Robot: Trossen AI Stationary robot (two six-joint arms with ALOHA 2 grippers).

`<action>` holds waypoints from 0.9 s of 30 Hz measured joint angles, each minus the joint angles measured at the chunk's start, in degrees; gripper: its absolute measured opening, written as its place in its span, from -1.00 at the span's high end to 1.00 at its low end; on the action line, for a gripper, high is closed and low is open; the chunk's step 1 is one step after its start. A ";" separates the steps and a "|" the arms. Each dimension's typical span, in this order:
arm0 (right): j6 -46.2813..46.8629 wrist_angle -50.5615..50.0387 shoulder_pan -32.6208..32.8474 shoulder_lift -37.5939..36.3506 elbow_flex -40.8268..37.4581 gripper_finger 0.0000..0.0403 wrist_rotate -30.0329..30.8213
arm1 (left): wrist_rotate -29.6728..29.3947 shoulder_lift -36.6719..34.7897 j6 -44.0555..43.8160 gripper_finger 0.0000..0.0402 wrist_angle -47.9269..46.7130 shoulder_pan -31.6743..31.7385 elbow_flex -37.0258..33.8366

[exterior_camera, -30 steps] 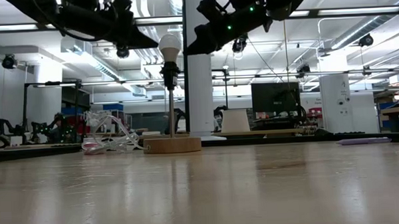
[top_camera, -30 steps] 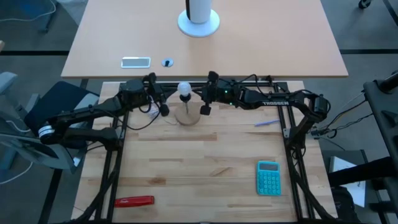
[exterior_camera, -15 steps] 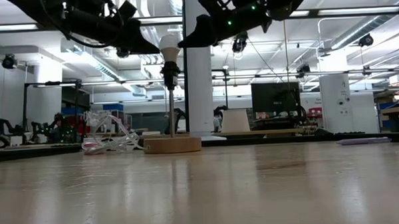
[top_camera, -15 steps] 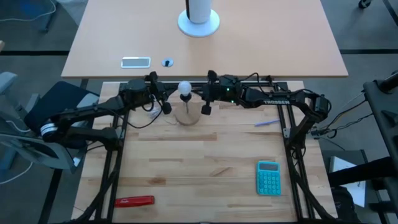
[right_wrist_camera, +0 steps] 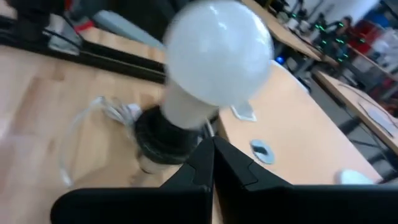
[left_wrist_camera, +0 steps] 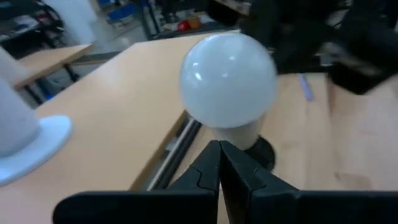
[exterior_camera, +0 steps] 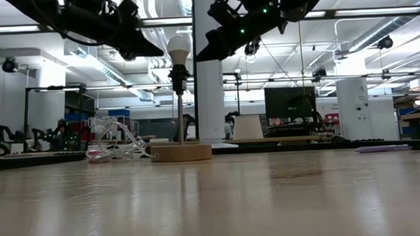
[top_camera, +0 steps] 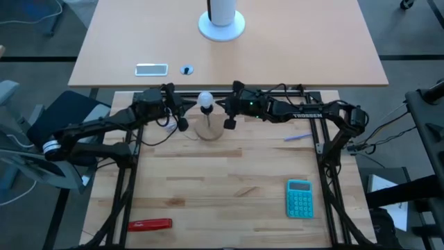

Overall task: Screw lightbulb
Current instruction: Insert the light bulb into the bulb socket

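High view, left to right: the left hand [top_camera: 182, 119] sits at the far edge of the pale wooden counter [top_camera: 229, 187], just beside the small white rounded lightbulb [top_camera: 205, 100], and the right hand [top_camera: 229, 119] sits just beside the bulb on its other side. The bulb itself tops a thin metal stem rising from a round wooden disc base [top_camera: 209, 129], between the two hands and touched by neither.

In each wrist view that arm's own two dark fingers lie pressed together with no gap, tips pointing at the bulb's neck; nothing is pinched.

From the low view the lightbulb [exterior_camera: 178, 47] stands upright in a black socket [exterior_camera: 178, 73], the dark arms flanking it at the top. It looks already seated, though whether it is fully tightened cannot be told from here.

If more turning is wanted, my guess is that one hand should spread, close lightly around the glass globe at its widest part, and rotate about the stem's axis without leaning on it, as that slim stem would tip easily.

The bulb [left_wrist_camera: 227, 79] is matte frosted white, smoothly spherical, narrowing to a paler neck above the socket; in the right wrist view the globe [right_wrist_camera: 219, 50] carries soft highlights and no marks.
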 joint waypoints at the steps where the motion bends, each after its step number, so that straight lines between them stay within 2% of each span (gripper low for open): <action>1: 0.20 0.23 -0.26 0.00 0.00 1.00 0.15 | 1.12 -0.35 -0.05 1.00 -0.16 0.02 0.00; 6: 1.76 3.81 -0.67 0.13 0.02 1.00 -0.33 | 4.42 -0.16 -0.11 1.00 2.65 0.00 0.00; 9: 1.99 5.00 -0.65 0.15 0.01 1.00 -4.57 | 4.55 0.93 -0.08 1.00 4.75 0.00 0.00; 21: 3.02 5.29 -0.42 0.20 0.00 1.00 -8.91 | 0.48 3.42 -0.28 1.00 7.41 0.13 0.00; 27: 2.87 4.94 0.01 0.26 0.09 1.00 -11.14 | 0.76 3.74 -0.47 1.00 7.19 -0.03 -0.07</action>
